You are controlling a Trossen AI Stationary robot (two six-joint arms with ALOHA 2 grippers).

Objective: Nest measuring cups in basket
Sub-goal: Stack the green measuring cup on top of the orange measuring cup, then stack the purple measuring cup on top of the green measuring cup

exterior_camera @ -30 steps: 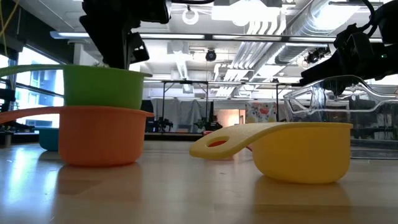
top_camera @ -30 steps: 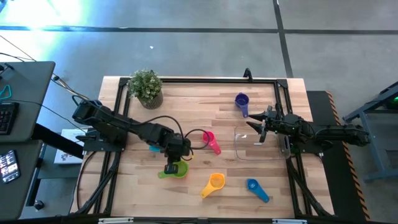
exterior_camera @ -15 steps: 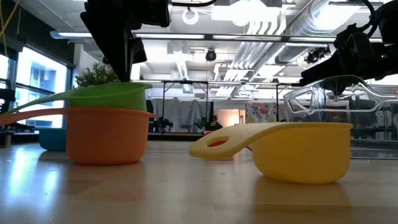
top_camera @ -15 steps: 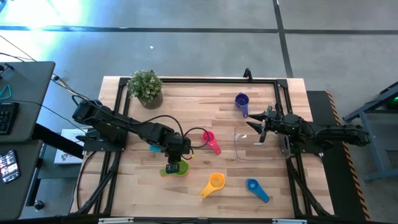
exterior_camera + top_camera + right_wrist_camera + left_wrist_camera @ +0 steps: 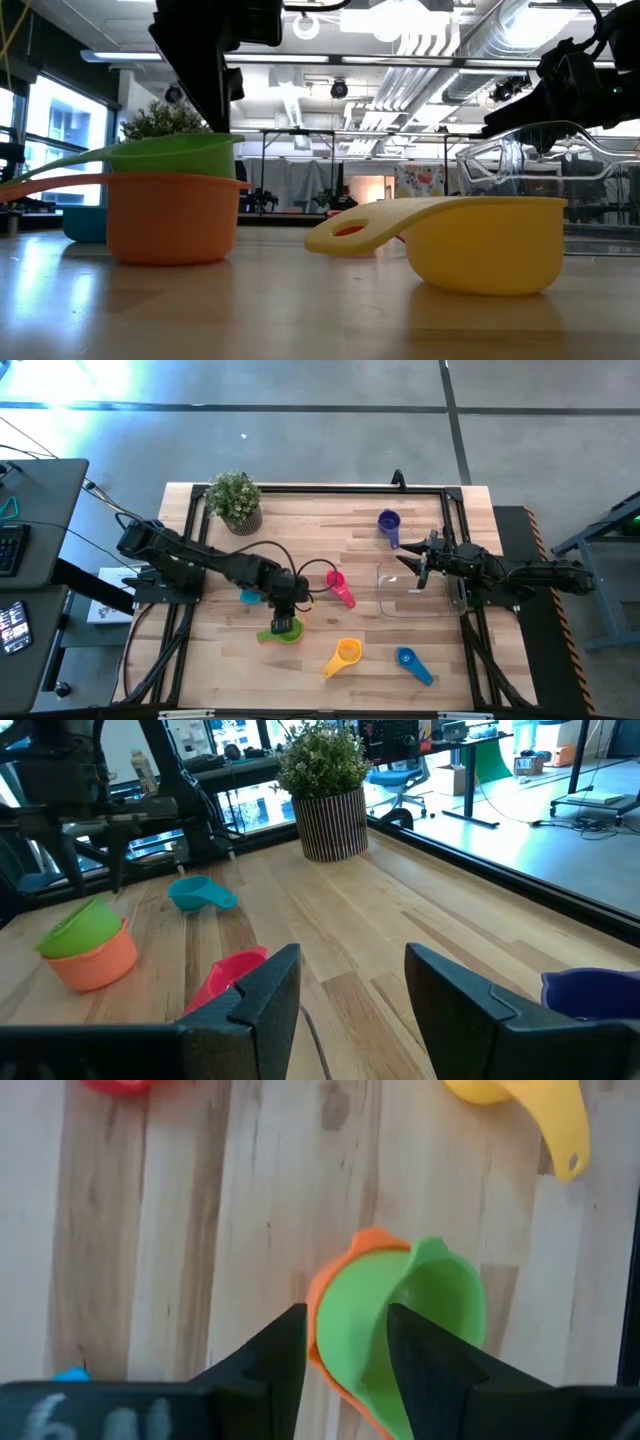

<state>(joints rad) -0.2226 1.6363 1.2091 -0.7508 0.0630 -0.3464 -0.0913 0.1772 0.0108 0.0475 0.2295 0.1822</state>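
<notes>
My left hand (image 5: 345, 1365) hangs directly over the green cup (image 5: 400, 1330), which sits nested in the orange-pink cup (image 5: 335, 1295) on the counter (image 5: 330, 540). Its fingers stand apart and empty, astride the pair's near rim, and I can't tell whether they touch it. The stack's handles run off to one side in the low view. The basket (image 5: 415, 592) lies well beyond, under my right hand (image 5: 422, 563), which waits open, holding nothing.

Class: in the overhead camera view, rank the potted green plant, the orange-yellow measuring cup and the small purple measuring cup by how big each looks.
1. Potted green plant, clearly largest.
2. Orange-yellow plastic measuring cup.
3. Purple plastic measuring cup, slightly smaller; these two look close, so their order is uncertain.
</notes>
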